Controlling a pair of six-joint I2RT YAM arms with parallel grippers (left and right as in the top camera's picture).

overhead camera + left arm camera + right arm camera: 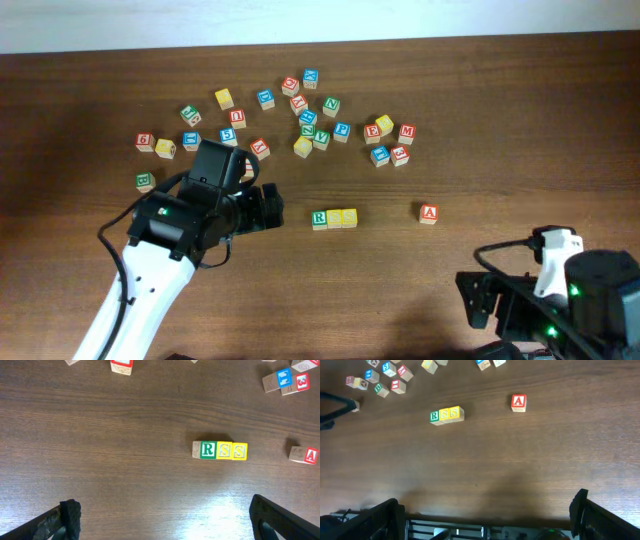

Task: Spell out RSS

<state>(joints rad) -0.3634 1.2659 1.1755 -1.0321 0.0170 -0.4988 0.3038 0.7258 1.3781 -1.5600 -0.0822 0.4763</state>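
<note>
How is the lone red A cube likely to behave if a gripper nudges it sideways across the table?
The A cube looks like rigid wood resting on a flat face, so it would probably slide rather than roll or tip. It is small, so it is likely light and may spin if pushed off-centre.

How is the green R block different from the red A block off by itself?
The R cube carries a white letter on a green face; the A cube has a white letter on a red face. The R cube sits at the end of a row, touching a yellow S cube; the A cube stands alone, apart from the row. Both are small wooden cubes, letter facing up.
</note>
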